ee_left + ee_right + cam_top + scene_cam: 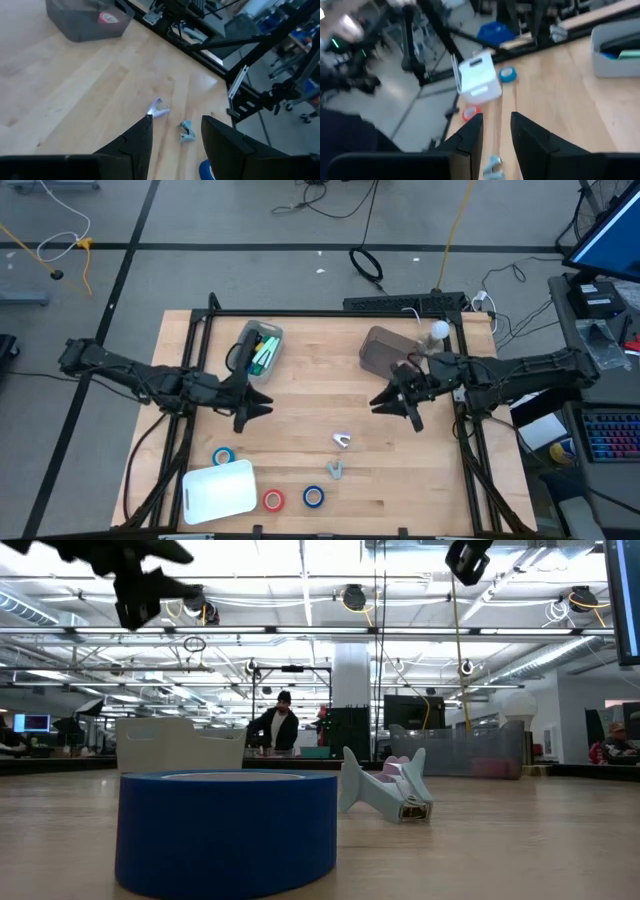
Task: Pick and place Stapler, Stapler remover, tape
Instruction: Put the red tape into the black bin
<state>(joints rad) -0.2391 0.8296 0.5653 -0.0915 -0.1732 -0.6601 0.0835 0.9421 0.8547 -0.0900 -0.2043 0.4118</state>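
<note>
Two pale staple removers [342,440] [335,470] lie on the wooden table near its middle front. Three tape rolls rest flat: a blue one [223,456], a red one [273,500] and a blue one [313,497], the last filling the low view [228,830]. A clear bin [258,345] at the far left holds dark and green items; which of them is the stapler I cannot tell. My left gripper [255,405] hovers open in front of that bin. My right gripper [395,405] hovers open in front of a grey bin [385,350]. Both are raised clear of the table, with nothing between the fingers.
A white bin [218,490] stands at the near left corner. The grey bin [90,20] has a red roll [107,17] inside. Black frame rails run along the table's left, right and far edges. People sit and stand in the room beyond the table.
</note>
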